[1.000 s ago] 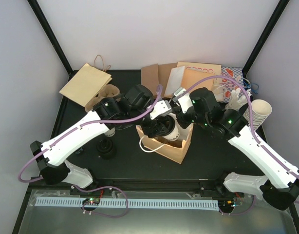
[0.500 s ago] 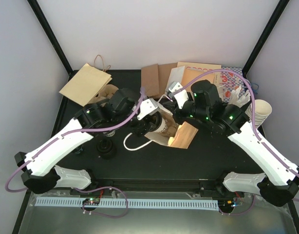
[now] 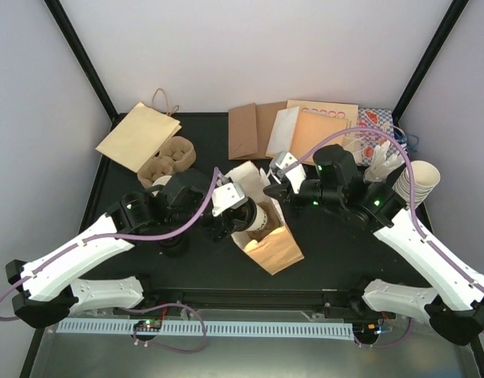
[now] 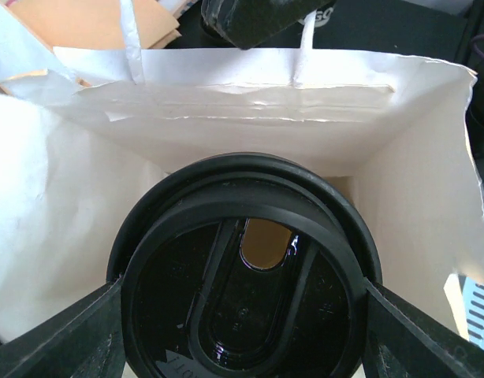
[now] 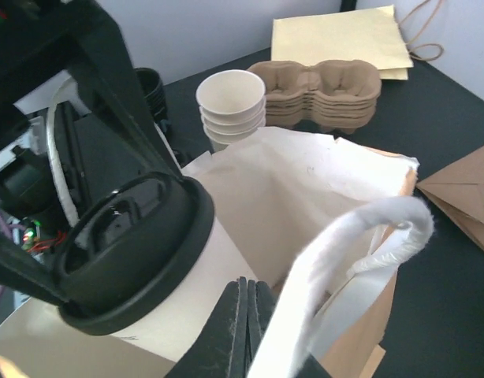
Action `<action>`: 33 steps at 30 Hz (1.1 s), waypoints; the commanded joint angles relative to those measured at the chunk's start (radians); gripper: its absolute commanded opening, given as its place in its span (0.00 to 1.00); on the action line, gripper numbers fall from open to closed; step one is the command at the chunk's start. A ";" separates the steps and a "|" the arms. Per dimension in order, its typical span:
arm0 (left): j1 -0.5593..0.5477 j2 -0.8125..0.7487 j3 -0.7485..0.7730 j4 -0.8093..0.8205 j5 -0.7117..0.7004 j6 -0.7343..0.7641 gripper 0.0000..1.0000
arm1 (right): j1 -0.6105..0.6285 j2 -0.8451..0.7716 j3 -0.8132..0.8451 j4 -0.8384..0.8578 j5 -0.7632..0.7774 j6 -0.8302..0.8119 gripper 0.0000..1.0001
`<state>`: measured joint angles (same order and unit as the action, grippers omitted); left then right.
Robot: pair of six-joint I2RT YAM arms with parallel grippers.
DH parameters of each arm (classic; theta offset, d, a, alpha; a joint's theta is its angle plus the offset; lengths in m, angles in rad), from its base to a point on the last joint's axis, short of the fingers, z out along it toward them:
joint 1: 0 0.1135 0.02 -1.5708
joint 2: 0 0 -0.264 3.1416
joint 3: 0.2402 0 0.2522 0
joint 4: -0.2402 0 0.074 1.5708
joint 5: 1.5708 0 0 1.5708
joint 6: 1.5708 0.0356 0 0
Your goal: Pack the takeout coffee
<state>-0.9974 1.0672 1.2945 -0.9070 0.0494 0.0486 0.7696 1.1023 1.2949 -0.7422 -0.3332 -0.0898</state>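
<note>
Coffee cup (image 5: pixel 139 260) with its black lid (image 4: pixel 246 315) sits at the mouth of the open paper bag (image 3: pixel 273 246). It is partly inside, and it leans over. The left gripper (image 4: pixel 246 337) is closed round the black lid, with one finger on each side. The right gripper (image 5: pixel 243 313) is shut just by the top edge of the bag wall, next to the white handle (image 5: pixel 368 236). The bag is open.

What could go wrong? The cup leans, so if there is drink inside, I think some could run out of the little sip hole. The bag looks tipped, not standing flat, so the cup may fall over once it is let go. If the thin bag wall slips out of the right gripper, the mouth could flop shut on the cup. A hard squeeze could pop the lid off.

Now the counting. I see one cup with a lid, and I cannot find a second one. There is one open bag. There are two lots of cups with no lids: one cup stack (image 5: pixel 230 102) beside the brown cup trays (image 5: pixel 321 83), and another cup stack (image 3: pixel 419 179) at the right edge of the table (image 3: pixel 336 252). There is one pile of trays. One flat brown bag (image 3: pixel 138 135) lies at the back left. At least four more flat bags (image 3: pixel 243 130) lie along the back.
</note>
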 commanded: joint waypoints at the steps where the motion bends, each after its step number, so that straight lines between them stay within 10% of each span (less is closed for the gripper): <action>1: -0.027 0.004 -0.008 0.044 0.010 0.012 0.58 | -0.003 -0.044 -0.017 0.034 -0.105 -0.002 0.01; 22: -0.102 0.091 -0.056 0.152 0.021 0.066 0.56 | -0.005 0.111 0.104 -0.013 -0.041 0.045 0.04; 33: -0.110 0.115 -0.095 0.166 0.015 0.037 0.55 | -0.004 0.025 0.072 -0.111 0.127 0.142 0.38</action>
<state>-1.1011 1.1687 1.1995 -0.7692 0.0547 0.0937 0.7696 1.1969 1.3792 -0.8097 -0.2829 0.0067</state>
